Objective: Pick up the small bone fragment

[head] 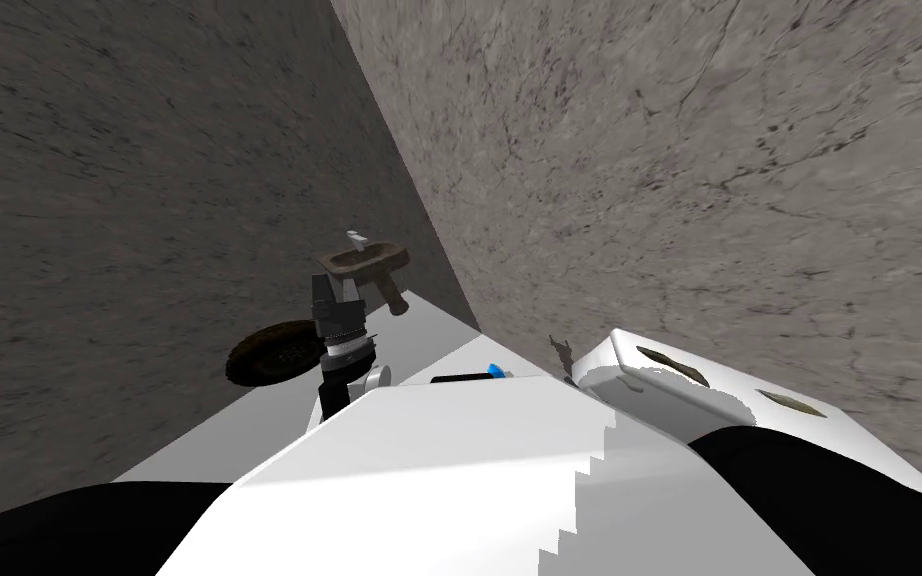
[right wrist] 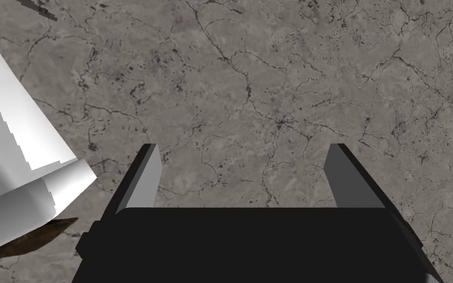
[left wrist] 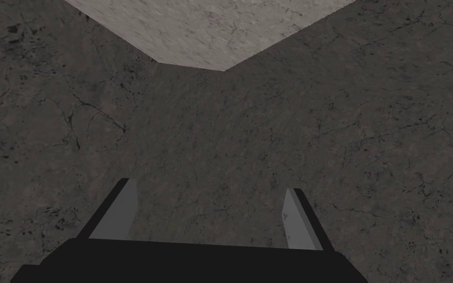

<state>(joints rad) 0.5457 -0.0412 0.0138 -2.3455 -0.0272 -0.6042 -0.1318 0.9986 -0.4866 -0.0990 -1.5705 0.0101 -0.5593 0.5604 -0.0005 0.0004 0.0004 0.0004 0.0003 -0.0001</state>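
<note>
We take the small bone fragment point(head: 559, 350) to be the dark jagged sliver just right of the middle of the head view, lying on pale cracked stone point(head: 749, 200), though we cannot be sure of it. We judge it light, stiff and brittle at its thin points. Its rough edges should not be slippery, but it sits so low that it may skitter off if nudged. We would take hold across its narrow width near the middle, with the blades close to the stone.

The head view also shows a larger brown bone-like piece point(head: 364, 262) left of the centre with a small white bit point(head: 356, 238) on top. A dark round thing point(head: 271, 352) lies to the lower left of that piece, and the left arm point(head: 341, 340) rises toward it.

The right wrist view gives the right tool point(right wrist: 245, 147), released with nothing between its fingers. It also shows a brown pointed tip point(right wrist: 34, 238) at the lower left of the frame and a dark sliver point(right wrist: 36, 9) in the upper left corner, which may be the fragment.

The left wrist view gives the left tool point(left wrist: 211, 186), likewise released and empty
</note>
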